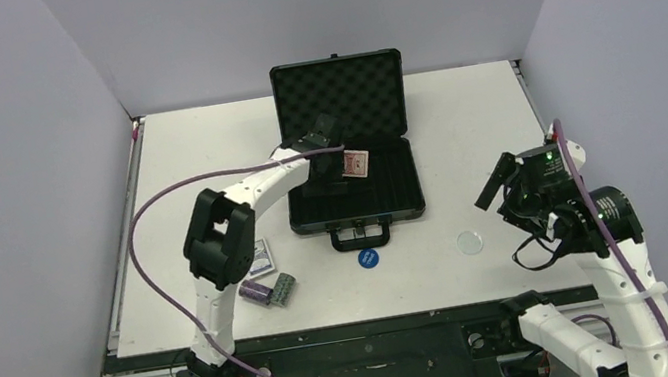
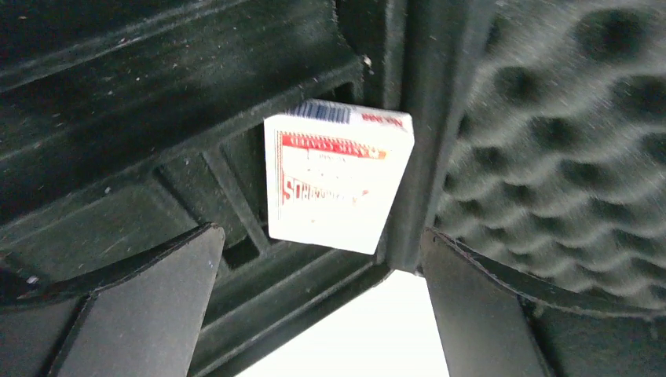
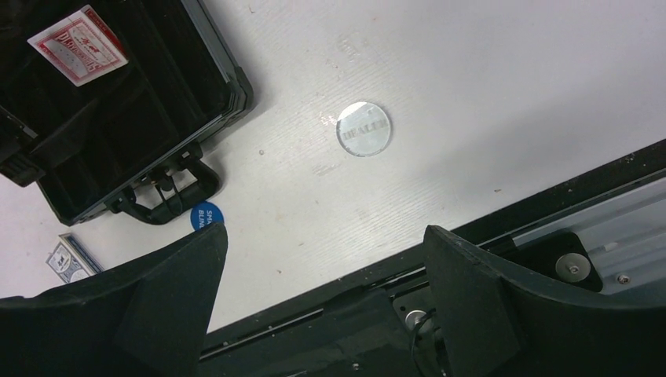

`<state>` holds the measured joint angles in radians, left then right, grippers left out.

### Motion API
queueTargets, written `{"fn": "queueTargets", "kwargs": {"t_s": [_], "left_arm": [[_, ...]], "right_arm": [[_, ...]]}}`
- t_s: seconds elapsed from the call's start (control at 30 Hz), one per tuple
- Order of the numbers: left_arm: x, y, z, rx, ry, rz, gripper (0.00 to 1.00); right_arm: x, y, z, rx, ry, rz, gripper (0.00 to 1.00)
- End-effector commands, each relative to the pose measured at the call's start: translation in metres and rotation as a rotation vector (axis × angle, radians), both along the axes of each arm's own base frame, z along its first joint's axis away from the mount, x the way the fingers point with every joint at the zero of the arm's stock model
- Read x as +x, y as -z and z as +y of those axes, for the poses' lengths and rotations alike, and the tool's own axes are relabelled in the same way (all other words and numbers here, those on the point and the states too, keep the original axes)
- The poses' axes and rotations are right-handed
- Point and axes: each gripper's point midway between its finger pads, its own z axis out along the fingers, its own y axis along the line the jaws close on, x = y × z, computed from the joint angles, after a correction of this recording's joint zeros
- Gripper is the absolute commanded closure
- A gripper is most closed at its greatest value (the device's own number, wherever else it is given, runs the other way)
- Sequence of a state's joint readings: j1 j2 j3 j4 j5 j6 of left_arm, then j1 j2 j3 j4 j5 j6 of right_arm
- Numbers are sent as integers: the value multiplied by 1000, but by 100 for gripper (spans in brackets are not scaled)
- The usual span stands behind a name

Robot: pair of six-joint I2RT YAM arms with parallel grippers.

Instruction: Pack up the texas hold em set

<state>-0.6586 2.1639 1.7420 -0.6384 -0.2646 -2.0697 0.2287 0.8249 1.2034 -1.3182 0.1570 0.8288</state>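
The black case (image 1: 341,96) lies open at the back middle of the table, its foam lid up and its handle (image 1: 360,236) toward me. The red card deck (image 1: 355,164) lies tilted in the tray by the hinge; it fills the middle of the left wrist view (image 2: 338,177). My left gripper (image 1: 328,144) hovers over the tray, open (image 2: 318,302), with the deck clear of both fingers. The blue deck (image 1: 262,258), the purple and green chip stacks (image 1: 268,289), the blue disc (image 1: 369,259) and the clear disc (image 1: 469,242) lie on the table. My right gripper (image 1: 501,180) is open and empty (image 3: 322,298).
In the right wrist view the clear disc (image 3: 364,128) lies right of the case corner (image 3: 236,86), with the blue disc (image 3: 206,217) and blue deck (image 3: 71,259) by the handle. The table's front rail (image 3: 550,204) is just beneath. Grey walls close in both sides.
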Motion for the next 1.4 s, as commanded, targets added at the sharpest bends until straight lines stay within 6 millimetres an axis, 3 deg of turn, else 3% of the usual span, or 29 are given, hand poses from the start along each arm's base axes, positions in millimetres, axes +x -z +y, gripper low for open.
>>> {"fn": "queueTargets", "kwargs": {"t_s": [0.0, 0.07, 0.17, 0.2, 0.23, 0.27, 0.3, 0.33, 0.37, 0.4, 0.53, 0.6, 0.63, 0.67, 0.7, 0.73, 0.77, 1.0, 1.17, 1.37], "left_arm": [[3, -75, 22, 18, 52, -148, 4], [-1, -94, 38, 70, 120, -169, 4], [-8, -122, 74, 182, 209, -192, 4], [-14, -121, 93, 262, 267, -171, 4], [-21, -137, 105, 290, 292, -191, 4], [-29, -131, 125, 365, 346, -157, 4], [-38, -145, 136, 389, 369, -174, 4], [-48, -140, 156, 446, 423, -136, 4], [-58, -153, 167, 464, 446, -156, 4], [-69, -146, 184, 514, 500, -115, 4], [-113, -156, 221, 634, 658, -139, 4], [-140, -176, 235, 681, 686, -216, 4], [-150, -168, 240, 700, 721, -208, 4], [-161, -181, 243, 704, 718, -266, 4], [-170, -174, 246, 713, 748, -268, 4], [-180, -183, 249, 715, 745, -313, 4], [-188, -176, 250, 713, 777, -313, 4], [-243, -180, 260, 724, 864, -414, 4], [-260, -172, 274, 798, 873, -434, 4], [-270, -163, 280, 814, 858, -459, 4]], "right_arm": [[2, -17, -5, -33, -30, -86, 10], [6, -25, -5, -38, -53, -132, 10], [18, -41, 5, -13, -112, -226, 10], [19, -44, 11, 2, -149, -245, 10], [24, -50, 16, 8, -175, -279, 10], [26, -52, 22, 29, -206, -287, 10], [30, -57, 26, 36, -221, -309, 10], [32, -59, 35, 57, -275, -308, 10], [35, -64, 44, 73, -326, -329, 10], [38, -64, 48, 77, -346, -328, 10], [52, -70, 63, 56, -432, -346, 11], [61, -71, 69, 19, -472, -356, 11], [65, -68, 73, -20, -502, -350, 11], [69, -70, 75, -46, -510, -360, 11], [74, -66, 77, -97, -539, -352, 11], [78, -67, 80, -119, -549, -365, 11], [83, -64, 83, -165, -579, -360, 11], [116, -66, 119, -377, -777, -345, 11], [148, -53, 151, -532, -950, -255, 14], [178, -24, 187, -681, -1192, -218, 12]]}}
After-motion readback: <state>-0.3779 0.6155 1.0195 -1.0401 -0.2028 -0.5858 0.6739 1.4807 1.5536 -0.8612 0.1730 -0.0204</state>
